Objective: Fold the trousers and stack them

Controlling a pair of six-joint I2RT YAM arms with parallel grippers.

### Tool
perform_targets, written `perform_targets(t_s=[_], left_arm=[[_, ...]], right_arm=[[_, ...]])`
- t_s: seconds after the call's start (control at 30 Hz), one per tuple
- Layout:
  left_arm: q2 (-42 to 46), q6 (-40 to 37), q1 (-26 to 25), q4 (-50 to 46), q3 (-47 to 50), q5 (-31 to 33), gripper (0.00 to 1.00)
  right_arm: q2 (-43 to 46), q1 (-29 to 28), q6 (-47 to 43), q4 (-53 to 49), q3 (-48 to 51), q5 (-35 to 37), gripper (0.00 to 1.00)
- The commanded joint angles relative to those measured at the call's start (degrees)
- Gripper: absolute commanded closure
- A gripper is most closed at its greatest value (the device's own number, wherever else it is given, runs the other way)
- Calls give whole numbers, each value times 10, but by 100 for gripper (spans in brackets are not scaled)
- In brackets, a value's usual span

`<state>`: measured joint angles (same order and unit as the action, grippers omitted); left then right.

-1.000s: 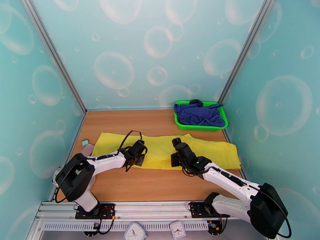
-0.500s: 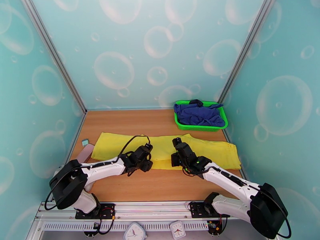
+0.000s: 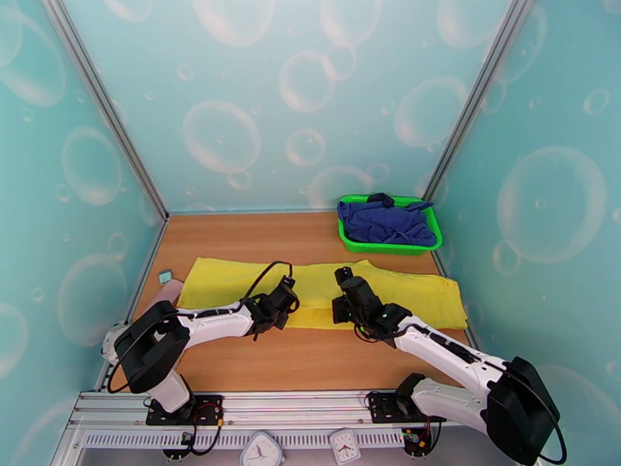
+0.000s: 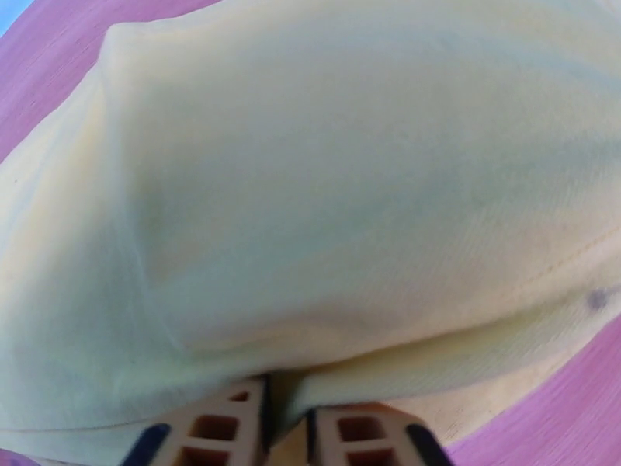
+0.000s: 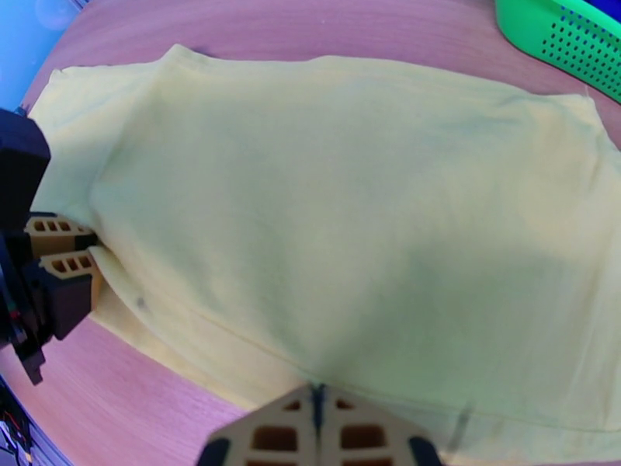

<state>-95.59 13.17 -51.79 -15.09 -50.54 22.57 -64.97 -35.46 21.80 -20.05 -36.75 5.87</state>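
Note:
The bright yellow trousers (image 3: pixel 411 293) lie flat and lengthwise across the wooden table. My left gripper (image 3: pixel 286 298) sits at their near edge just left of the middle. It is shut on a raised fold of the yellow fabric (image 4: pixel 349 188), which bulges up over the closed left gripper (image 4: pixel 283 409). My right gripper (image 3: pixel 339 308) is a little to the right on the same near edge. The right gripper (image 5: pixel 317 413) is shut on the hem of the trousers (image 5: pixel 349 188). The left gripper (image 5: pixel 78 248) also appears there, pinching the cloth's edge.
A green basket (image 3: pixel 388 248) holding a dark blue garment (image 3: pixel 386 221) stands at the back right, its corner (image 5: pixel 559 33) just beyond the trousers. A pink rounded case and a small teal box lie by the left wall. Teal walls close in the table on three sides.
My left gripper has slid right along the near edge of the trousers, closer to the right gripper. The right arm has stayed put.

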Motion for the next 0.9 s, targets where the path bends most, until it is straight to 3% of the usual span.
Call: perform_targets(t_s=[0.0, 0.3, 0.67, 0.87], left_arm=[[18, 11, -2, -16, -6, 38, 100], [109, 45, -13, -88, 9, 72, 100], [128, 106, -35, -114, 58, 11, 100], [134, 98, -36, -89, 88, -38, 100]], right_arm=[[8, 5, 7, -11, 2, 6, 100], [11, 6, 22, -8, 17, 3, 100], [49, 6, 82, -14, 80, -10, 100], [57, 4, 120, -24, 103, -20, 92]])
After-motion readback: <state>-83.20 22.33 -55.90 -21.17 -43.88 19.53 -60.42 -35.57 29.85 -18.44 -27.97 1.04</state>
